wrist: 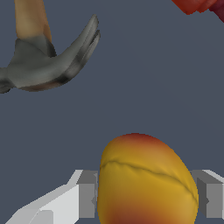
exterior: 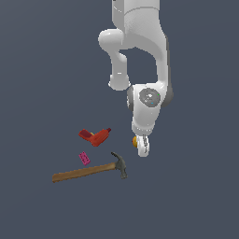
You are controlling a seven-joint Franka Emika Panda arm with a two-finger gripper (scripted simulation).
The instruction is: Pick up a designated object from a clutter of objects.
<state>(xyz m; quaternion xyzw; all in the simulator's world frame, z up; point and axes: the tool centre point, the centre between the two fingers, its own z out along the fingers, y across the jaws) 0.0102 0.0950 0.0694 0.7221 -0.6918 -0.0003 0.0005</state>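
The gripper [wrist: 146, 199] has its two fingers [wrist: 87, 194] on opposite sides of the small orange-yellow ball [wrist: 146, 183], pinching it between the pads (a crease runs across its skin, with red at the crown and base). In the exterior view the ball [exterior: 135, 139] shows only as an orange sliver beside the white fingertips. Beyond the fingers lies the hammer [wrist: 48, 61], claw curving up; the red drill [exterior: 95, 136] and pink card [exterior: 84, 158] rest further off. There are no containers among them.
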